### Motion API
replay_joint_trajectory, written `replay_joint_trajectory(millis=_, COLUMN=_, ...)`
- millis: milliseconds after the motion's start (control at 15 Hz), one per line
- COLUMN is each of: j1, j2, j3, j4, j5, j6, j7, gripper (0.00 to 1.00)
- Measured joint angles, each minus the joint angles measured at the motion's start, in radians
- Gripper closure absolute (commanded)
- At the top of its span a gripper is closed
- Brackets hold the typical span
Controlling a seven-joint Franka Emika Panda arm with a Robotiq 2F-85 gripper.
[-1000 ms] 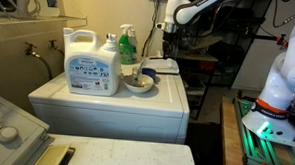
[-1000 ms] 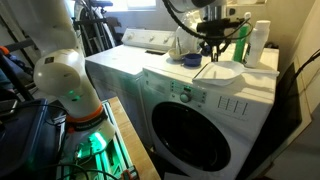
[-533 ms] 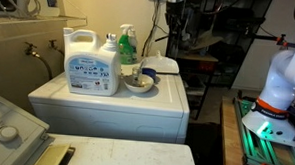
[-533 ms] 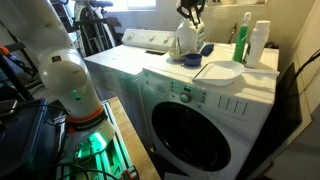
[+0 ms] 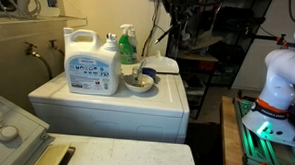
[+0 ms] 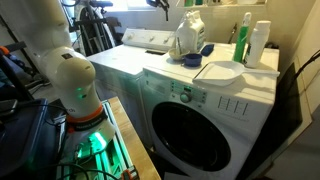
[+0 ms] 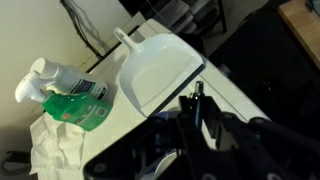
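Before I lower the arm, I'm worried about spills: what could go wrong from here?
1. The upright green spray bottle with white trigger stands close beside the white plastic dustpan; a claw descending off-line might topple it.
2. The dustpan lies near the edge of the white washer top, so a push could slide it off.

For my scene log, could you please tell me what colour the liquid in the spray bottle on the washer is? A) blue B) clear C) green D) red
C: in the wrist view the spray bottle standing beside the white dustpan plainly holds green liquid.
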Motion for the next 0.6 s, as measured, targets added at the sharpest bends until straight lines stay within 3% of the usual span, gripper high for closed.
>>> replay_joint_trajectory(millis=200, j1=0.006, j2=0.081, j3=-0.011, j4=0.036, j5=-0.079, j6=0.001, j7=-0.088, gripper=0.81)
replay_joint_trajectory(millis=267, j1=0.004, j2=0.094, j3=-0.016, j4=0.044, j5=-0.084, j6=0.001, j7=-0.098, gripper=0.95)
replay_joint_trajectory(millis=600, j1=0.029, j2=0.110, j3=-0.014, j4=0.040, j5=-0.184, j6=-0.006, j7=-0.223, gripper=0.95)
